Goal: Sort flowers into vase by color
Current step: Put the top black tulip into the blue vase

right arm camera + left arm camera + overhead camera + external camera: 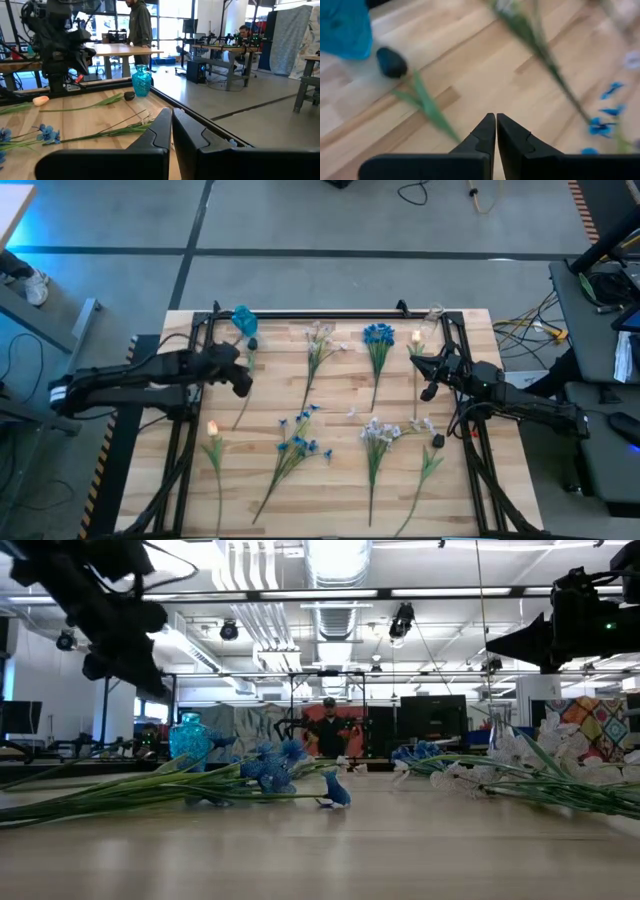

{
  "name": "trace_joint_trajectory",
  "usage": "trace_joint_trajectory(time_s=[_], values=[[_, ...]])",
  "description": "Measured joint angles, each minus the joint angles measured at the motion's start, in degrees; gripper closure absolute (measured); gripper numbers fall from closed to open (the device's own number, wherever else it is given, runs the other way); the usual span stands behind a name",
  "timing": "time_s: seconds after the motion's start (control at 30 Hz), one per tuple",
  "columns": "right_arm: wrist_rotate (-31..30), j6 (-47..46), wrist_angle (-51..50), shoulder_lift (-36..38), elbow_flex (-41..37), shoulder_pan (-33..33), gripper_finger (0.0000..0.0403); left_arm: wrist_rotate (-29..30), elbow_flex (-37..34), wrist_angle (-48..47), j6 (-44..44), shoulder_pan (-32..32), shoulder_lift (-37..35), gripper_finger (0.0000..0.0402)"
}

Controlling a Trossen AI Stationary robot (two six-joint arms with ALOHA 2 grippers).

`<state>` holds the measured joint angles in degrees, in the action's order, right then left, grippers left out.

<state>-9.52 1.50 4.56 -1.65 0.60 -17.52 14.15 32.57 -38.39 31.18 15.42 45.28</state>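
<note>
Several flower sprigs lie flat on the wooden table (330, 480): blue ones (378, 335) (300, 435), white-lilac ones (320, 335) (378, 430), and peach tulip buds (212, 429) (416, 337). A blue glass vase (243, 318) stands upright near the far left corner, and it also shows in the right wrist view (141, 80). My left gripper (241, 385) (495, 122) hovers shut above the table, just nearer than the vase and beside a green stem (427, 102). My right gripper (430, 388) (171, 117) is shut and raised near the right edge.
A clear vase (433, 313) stands at the far right corner. A black frame rail (330, 314) runs along the table's far edge and sides. A small dark lump (390, 61) lies by the blue vase. People stand in the room beyond the table (140, 25).
</note>
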Motion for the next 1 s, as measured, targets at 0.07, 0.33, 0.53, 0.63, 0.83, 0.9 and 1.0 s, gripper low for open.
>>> trace_joint_trajectory(time_s=[0.07,0.33,0.53,0.63,0.83,0.9,1.0], values=[[0.0,0.0,0.0,0.0,0.0,0.0,0.0394,0.5,1.2,-0.9,1.3,0.1,4.0,0.0384],[0.0,0.0,0.0,0.0,0.0,0.0,0.0394,0.9,7.4,-4.6,3.6,1.8,18.9,0.0301],[0.0,0.0,0.0,0.0,0.0,0.0,0.0394,0.9,10.8,-9.5,2.2,8.4,26.6,0.0249],[0.0,0.0,0.0,0.0,0.0,0.0,0.0394,-0.3,10.9,-8.5,0.3,12.7,28.4,0.0245],[0.0,0.0,0.0,0.0,0.0,0.0,0.0394,-6.2,10.9,-3.5,-3.2,18.9,30.9,0.0252],[0.0,0.0,0.0,0.0,0.0,0.0,0.0394,-7.6,10.9,-2.0,-3.7,19.9,31.8,0.0255],[0.0,0.0,0.0,0.0,0.0,0.0,0.0394,-9.6,10.9,-1.1,-4.7,20.7,33.3,0.0256]])
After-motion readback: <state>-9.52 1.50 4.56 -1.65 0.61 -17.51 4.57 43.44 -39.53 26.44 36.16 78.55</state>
